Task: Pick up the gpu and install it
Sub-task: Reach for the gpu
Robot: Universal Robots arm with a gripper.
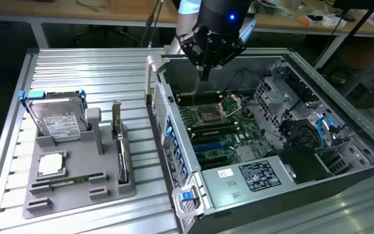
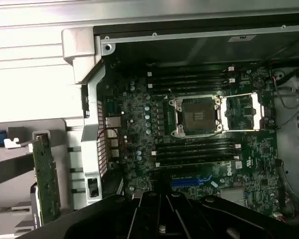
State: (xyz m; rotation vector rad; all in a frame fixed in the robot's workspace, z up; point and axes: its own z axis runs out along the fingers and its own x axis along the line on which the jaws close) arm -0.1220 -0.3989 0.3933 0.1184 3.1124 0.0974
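**Gripper empty over open case; gpu not yet picked up**

The gripper [image 1: 203,74] was found with its fingers drawn together, nothing held between them. It hung at the upper centre of the exterior view, above the computer case [image 1: 163,105], which lay open with the motherboard [image 2: 189,124] exposed. The gpu [image 1: 121,151] stood on edge in the grey holder [image 1: 76,195] at the exterior view's left, well apart from the gripper. This seating was judged to leave its upper edge free for grasping.

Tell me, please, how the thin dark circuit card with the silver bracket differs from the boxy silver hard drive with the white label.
The thin dark circuit card is slim; the boxy silver hard drive is thick. The card stands on its long edge, while the drive leans back, label showing. Both sit in the grey moulded holder outside the computer case.
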